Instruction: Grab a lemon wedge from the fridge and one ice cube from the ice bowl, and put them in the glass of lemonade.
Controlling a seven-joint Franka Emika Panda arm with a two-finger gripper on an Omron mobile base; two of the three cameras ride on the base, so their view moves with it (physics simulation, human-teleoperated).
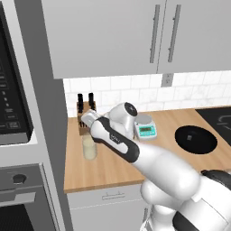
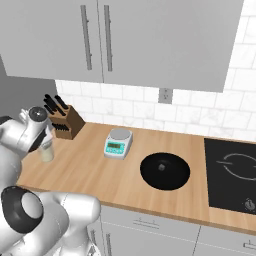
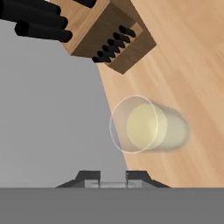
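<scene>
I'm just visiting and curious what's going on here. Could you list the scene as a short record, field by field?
Setting: wooden kitchen counter under grey wall cabinets
Glass of lemonade: upright beside the knife block
Tool: shut, above the glass
Held item: cannot tell
Kitchen scale: mid-counter, right of the glass
Black ice bowl: flat on the counter

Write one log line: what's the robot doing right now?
gripper: shut, above glass of lemonade | glass: upright on counter, beside knife block
</scene>
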